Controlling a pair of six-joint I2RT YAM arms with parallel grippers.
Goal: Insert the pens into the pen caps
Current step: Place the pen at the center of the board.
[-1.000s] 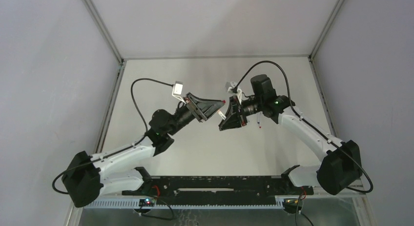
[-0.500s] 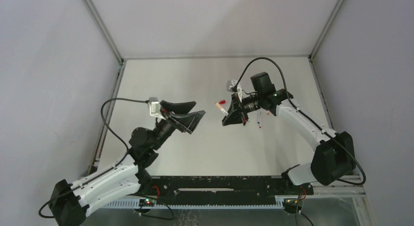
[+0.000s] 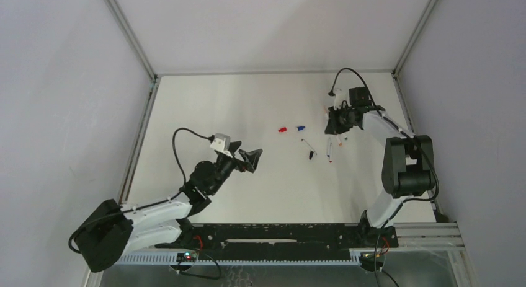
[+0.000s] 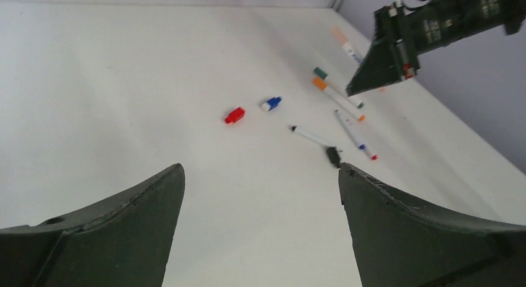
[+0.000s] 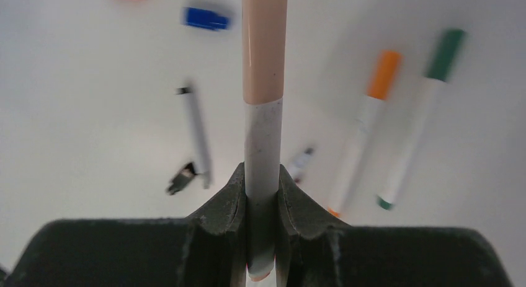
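Right fingers (image 5: pixel 218 206): clamped on the white barrel of a peach-capped pen (image 5: pixel 263 82), which stands straight out between them, cap end forward, clear of the bench surface
Right gripper (image 3: pixel 337 122): held over the cluster of pens near the far right corner of the bench (image 3: pixel 205 107), its arm folded up along the right edge
Left fingers (image 4: pixel 133 216): spread wide apart, nothing between them
Left gripper (image 4: pixel 260 170): poised over the left half of the bench, about midway between the near and far edges, facing the scattered pens and well apart from them
Red cap (image 4: pixel 234 115): lying loose towards the middle of the bench, just beside the blue cap (image 4: pixel 271 103), both apart from every pen
Black cap (image 4: pixel 334 156): lying at one end of the black-tipped pen (image 4: pixel 308 136), close to it or touching; the views do not settle which
Black-tipped pen: uncapped, flat on the bench, between the two loose coloured caps and the right edge
Red-tipped pen (image 4: pixel 352 132): uncapped, flat, a blue-tipped pen close beside it, just to the right-edge side of the black-tipped pen
Orange-capped pen (image 5: pixel 366 123): flat beside the green-capped pen (image 5: pixel 422 104), roughly parallel to it, both beneath the right gripper and nearest the right edge
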